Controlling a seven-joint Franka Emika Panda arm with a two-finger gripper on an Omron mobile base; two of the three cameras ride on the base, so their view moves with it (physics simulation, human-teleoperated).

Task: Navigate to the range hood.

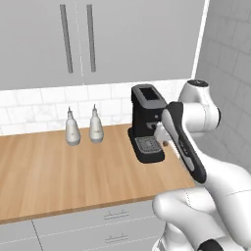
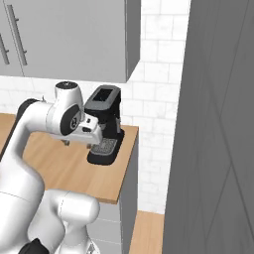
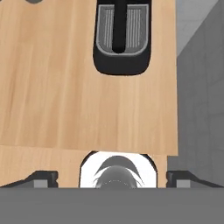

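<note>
Parked before a wooden countertop (image 1: pixel 73 171) with a black coffee machine (image 1: pixel 146 128) at two o'clock and two pale bottles (image 1: pixel 72 129) at eleven, claw state impossible to tell, range hood unseen, navigation seemingly largely unfinished.

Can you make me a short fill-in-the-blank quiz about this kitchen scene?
1. The black coffee machine stands on the ____ countertop.
2. ____ pale bottles stand by the tiled wall, left of the machine in the left base view.
3. Above the counter hangs a grey wall ____.

Missing words: wooden; two; cabinet
</note>
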